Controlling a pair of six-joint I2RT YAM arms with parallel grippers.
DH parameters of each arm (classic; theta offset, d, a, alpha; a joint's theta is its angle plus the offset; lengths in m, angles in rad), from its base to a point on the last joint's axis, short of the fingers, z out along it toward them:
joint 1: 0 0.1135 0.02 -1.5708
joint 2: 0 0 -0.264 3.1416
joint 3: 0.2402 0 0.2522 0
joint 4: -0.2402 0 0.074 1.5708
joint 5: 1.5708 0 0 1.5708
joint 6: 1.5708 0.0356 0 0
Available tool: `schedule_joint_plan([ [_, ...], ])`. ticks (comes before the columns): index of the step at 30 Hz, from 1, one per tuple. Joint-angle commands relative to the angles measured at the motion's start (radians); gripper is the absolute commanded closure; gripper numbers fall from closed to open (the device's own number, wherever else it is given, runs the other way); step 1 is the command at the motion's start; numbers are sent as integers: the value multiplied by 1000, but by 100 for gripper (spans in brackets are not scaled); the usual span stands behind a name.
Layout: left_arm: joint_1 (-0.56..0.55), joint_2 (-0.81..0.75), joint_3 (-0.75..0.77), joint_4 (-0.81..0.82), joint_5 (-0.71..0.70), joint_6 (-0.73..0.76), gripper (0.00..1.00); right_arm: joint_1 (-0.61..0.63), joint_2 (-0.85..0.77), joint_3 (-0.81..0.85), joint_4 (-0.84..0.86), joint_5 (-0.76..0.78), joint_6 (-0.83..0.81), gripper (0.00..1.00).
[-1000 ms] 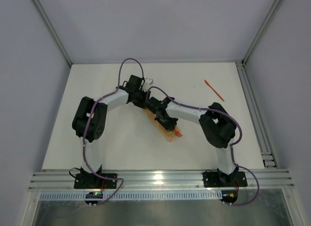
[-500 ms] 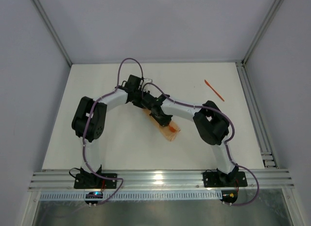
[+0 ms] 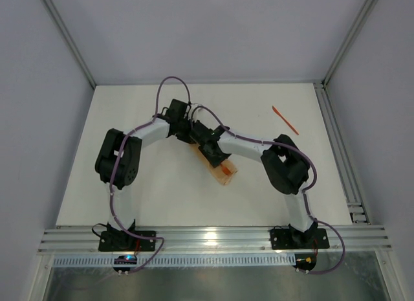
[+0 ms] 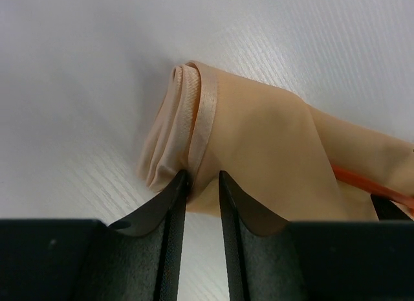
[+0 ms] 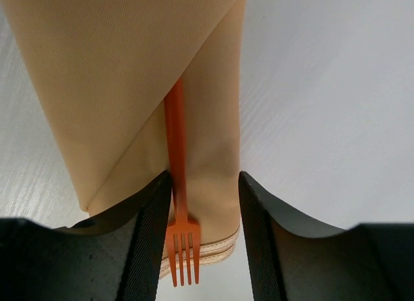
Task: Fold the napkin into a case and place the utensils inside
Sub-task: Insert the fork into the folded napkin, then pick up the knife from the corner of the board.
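- The left gripper (image 4: 202, 184) is seen clamped on the case (image 4: 259, 145). A hemmed fold at one end of the cloth is pinched in the narrow gap between its fingers (image 4: 169, 210).
- How deep that fold runs between the jaws is hidden by the finger bodies.
- The right gripper (image 5: 204, 178) is held with its jaws well apart over the other end of the case, and nothing is gripped.
- The orange fork (image 5: 174, 139) is seen lying between these jaws, just beside the one on the left of the wrist view. Whether it touches that jaw cannot be told.
- The fork's handle is tucked under the diagonal edge of the case, so its far end is hidden. The tines stick out past the case's short end.
- In the top view most of the case is covered by both wrists, and only its near end is shown.
- An orange strip is glimpsed at the case's edge in the left wrist view, cut off by a dark part at the frame's edge.
- The case is laid flat on the white table (image 3: 149, 197), with bare surface around it on every side.
- A second orange utensil (image 3: 285, 120) is seen well apart from the case, towards the far right. Its shape is too small to make out.
- An aluminium rail (image 3: 333, 139) is seen along the table's right edge, beyond that utensil from the case.
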Motion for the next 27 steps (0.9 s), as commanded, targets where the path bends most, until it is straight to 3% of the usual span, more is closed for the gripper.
schedule_joint_plan([
  [1, -6, -67, -3, 15, 18, 18, 71, 3, -91, -2, 72, -12, 22, 49],
  [9, -6, -90, 0, 6, 26, 21, 67, -34, -329, -5, -83, 60, -39, 39],
  [11, -6, -90, 6, 0, 20, 21, 66, -97, -398, -25, -112, 21, -44, 34],
  [14, -6, -99, 9, -8, 13, 21, 63, -323, -406, -27, -112, -103, -70, 33],
  [15, -6, -102, 9, -11, 12, 21, 62, -452, -389, -21, -103, -122, -91, 33],
  [19, -6, -123, 17, -37, 6, 29, 55, -708, -213, 131, -81, -226, -157, 34],
  [24, -6, -162, 25, -77, 3, 40, 47, -842, 159, 520, -259, -274, -252, 34],
  [27, -6, -185, 31, -103, -8, 76, 45, -914, 244, 591, -270, -263, -245, 34],
])
